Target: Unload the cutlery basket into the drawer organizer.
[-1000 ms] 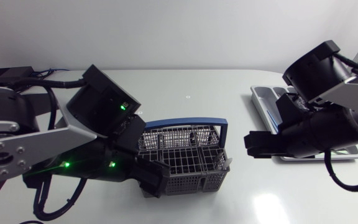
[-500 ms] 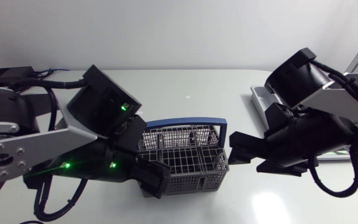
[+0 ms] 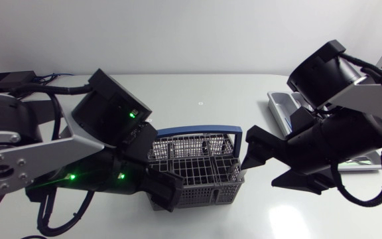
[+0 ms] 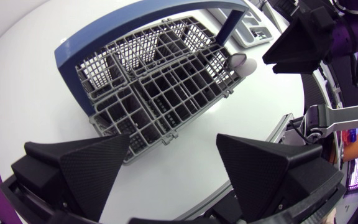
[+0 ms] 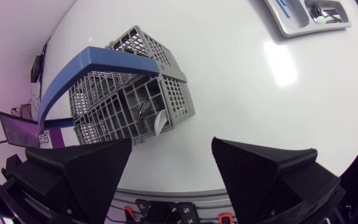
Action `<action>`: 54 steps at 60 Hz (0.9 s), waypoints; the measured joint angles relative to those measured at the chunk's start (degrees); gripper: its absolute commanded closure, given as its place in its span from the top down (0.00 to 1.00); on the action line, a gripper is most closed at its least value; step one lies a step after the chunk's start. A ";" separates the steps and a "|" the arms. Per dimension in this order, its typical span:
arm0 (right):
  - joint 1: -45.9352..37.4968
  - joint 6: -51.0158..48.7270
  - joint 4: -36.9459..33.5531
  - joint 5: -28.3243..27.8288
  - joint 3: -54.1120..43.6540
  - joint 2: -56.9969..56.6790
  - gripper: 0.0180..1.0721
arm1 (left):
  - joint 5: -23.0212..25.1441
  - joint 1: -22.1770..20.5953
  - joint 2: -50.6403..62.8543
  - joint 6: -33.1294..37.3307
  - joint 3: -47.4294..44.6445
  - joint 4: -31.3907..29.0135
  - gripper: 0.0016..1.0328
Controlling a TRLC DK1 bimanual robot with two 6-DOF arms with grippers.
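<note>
Grey wire-mesh cutlery basket [image 3: 194, 169] with a blue handle [image 3: 197, 131] arched over it sits on the white table [image 3: 197, 79], between the two grippers. The left gripper [image 4: 174, 146] is low at one corner of the basket. Its two black wedge fingers are spread wide with nothing held, and the basket's near corner lies just ahead of the gap between them. The right gripper [image 5: 173, 143] is on the opposite side of the basket, also spread wide and holding nothing, with the basket ahead of it and slightly to one side, not touching the fingers. One pale spoon [image 5: 160, 122] stands in the basket compartment nearest the right gripper, its bowl poking up at that corner. The other compartments look dark, and their contents cannot be made out. The silver drawer organizer [image 3: 277, 109] lies well beyond the right gripper, apart from the basket, with some cutlery in it.
</note>
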 measured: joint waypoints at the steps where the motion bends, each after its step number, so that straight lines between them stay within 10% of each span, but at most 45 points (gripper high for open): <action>1: 0.00 0.28 0.04 0.00 0.02 0.00 0.88 | 0.00 0.00 0.00 0.02 0.00 -0.02 0.95; 54: -0.04 1.97 3.72 0.02 0.09 1.62 0.56 | 0.00 0.00 0.00 0.02 0.00 0.00 0.95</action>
